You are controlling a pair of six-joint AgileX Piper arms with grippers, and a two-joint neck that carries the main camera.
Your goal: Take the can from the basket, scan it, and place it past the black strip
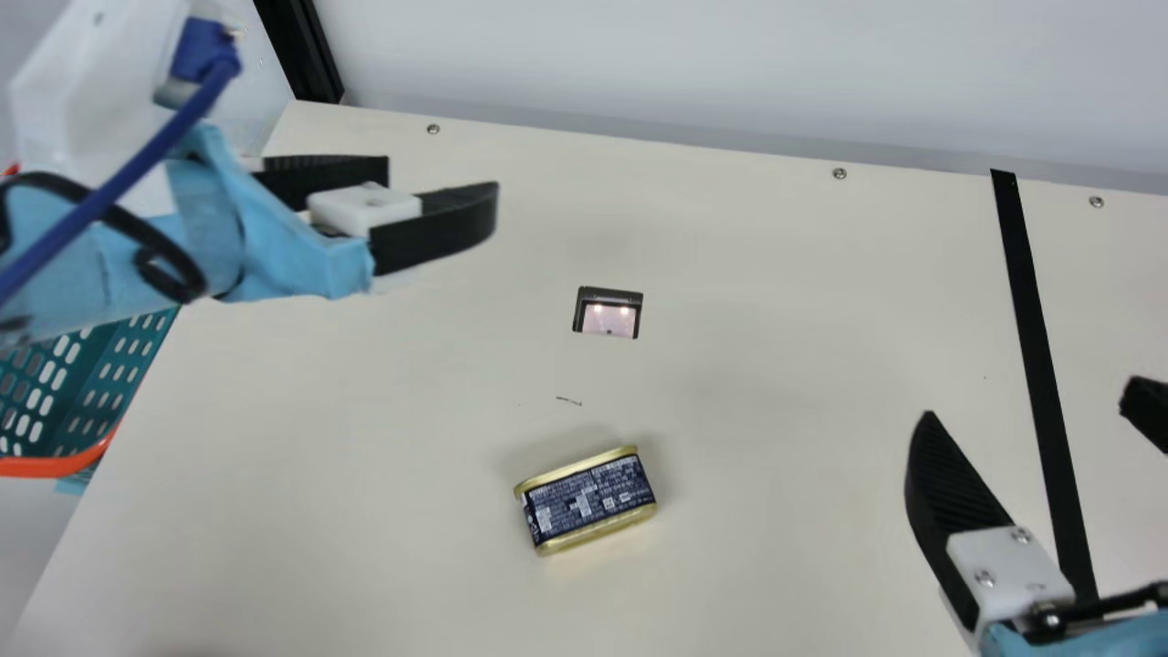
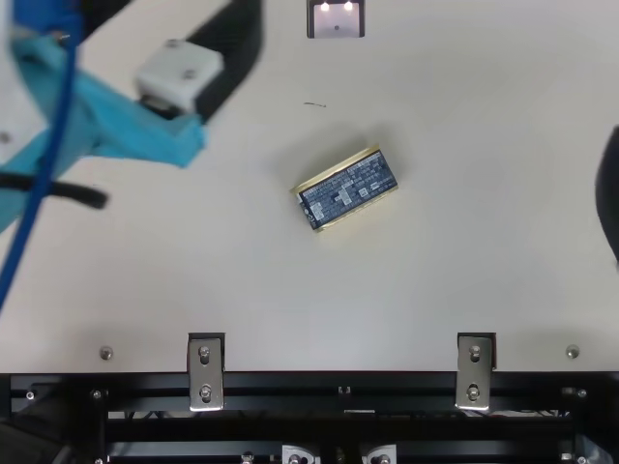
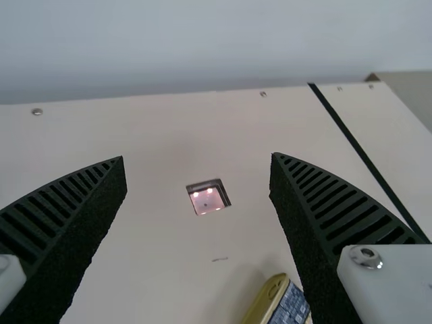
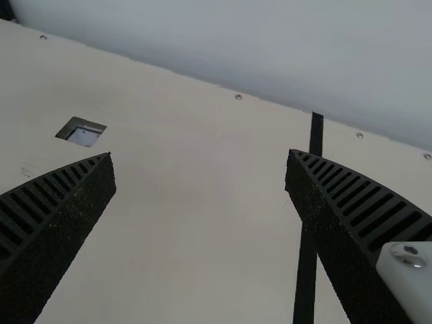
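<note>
Main view: boxy, gold-rimmed can (image 1: 589, 500); left fingers (image 1: 438, 228) and right fingers (image 1: 954, 488) (ribbed) stand open.

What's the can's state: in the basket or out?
Out. The can lies on the tabletop, well clear of the basket, which is at the main view's left edge.

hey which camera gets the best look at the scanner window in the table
The main view: the scanner window is whole and uncovered there, nearly square-on, with two bright spots. The left wrist view has it whole but skewed, the right wrist view whole but more slanted; the top view cuts off its far side.
</note>
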